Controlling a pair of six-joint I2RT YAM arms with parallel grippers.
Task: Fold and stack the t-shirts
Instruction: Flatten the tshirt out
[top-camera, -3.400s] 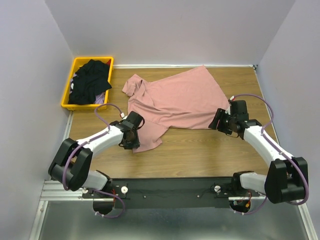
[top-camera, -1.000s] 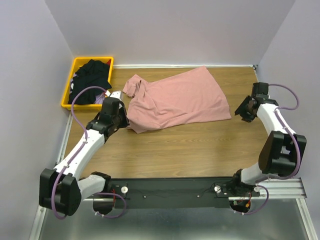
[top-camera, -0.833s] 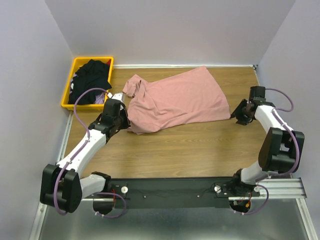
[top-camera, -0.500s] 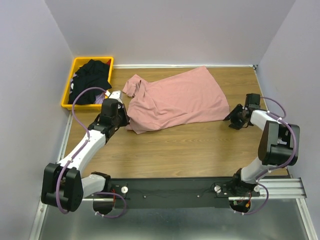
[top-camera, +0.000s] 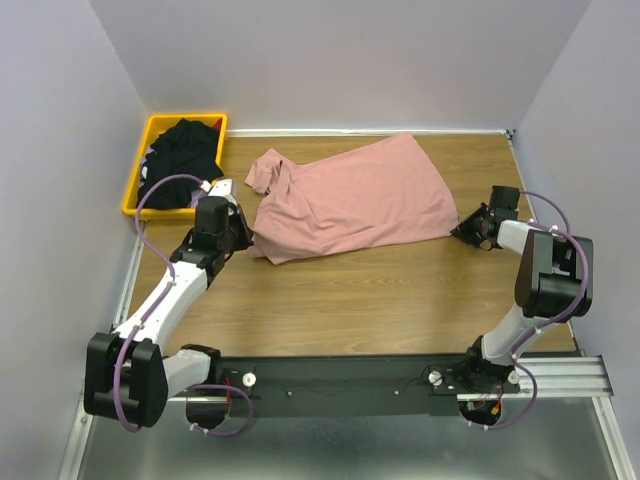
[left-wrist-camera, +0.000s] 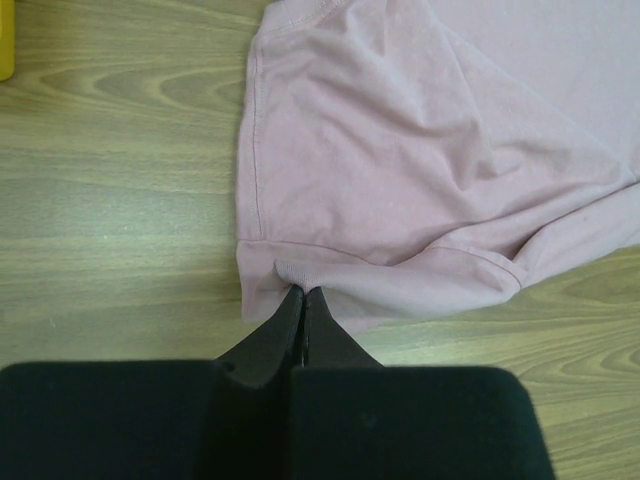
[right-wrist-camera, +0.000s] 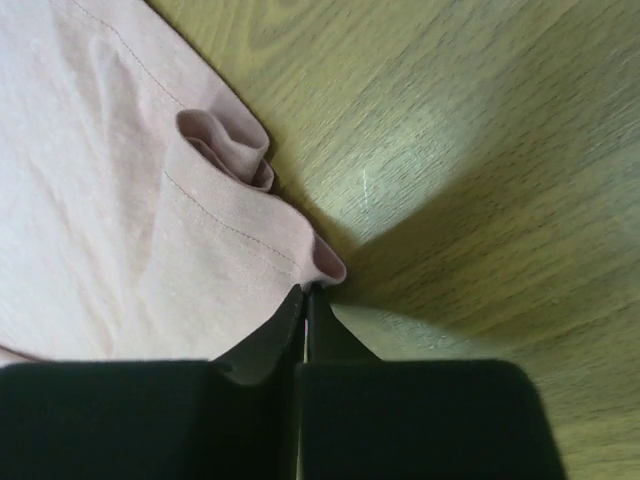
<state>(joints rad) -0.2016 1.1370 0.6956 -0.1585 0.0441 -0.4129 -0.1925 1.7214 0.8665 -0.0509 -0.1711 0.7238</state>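
- Left gripper (top-camera: 246, 243), seen from the top external camera, reaches out from a long, low arm that runs diagonally from the near-left base toward the table's (top-camera: 380, 295) left middle. Its tips meet the near-left edge of the pink t-shirt (top-camera: 350, 195).
- From the same view, the right gripper (top-camera: 461, 232) sits at the end of an arm folded back sharply at the elbow, its wrist pointing left at the shirt's near-right corner. The shirt lies spread and rumpled across the far middle of the table. The black t-shirts (top-camera: 180, 160) are heaped in a yellow bin (top-camera: 133, 185) at the far left.
- Through the left wrist camera, the left gripper (left-wrist-camera: 303, 296) has its jaws pressed together on a small fold of the shirt's (left-wrist-camera: 400, 150) hem. The cloth fans away ahead and to the right, over bare wood.
- Through the right wrist camera, the right gripper (right-wrist-camera: 305, 292) has its jaws closed tight, pinching the puckered hem corner of the shirt (right-wrist-camera: 100, 180). The cloth spreads to the left of the tips.
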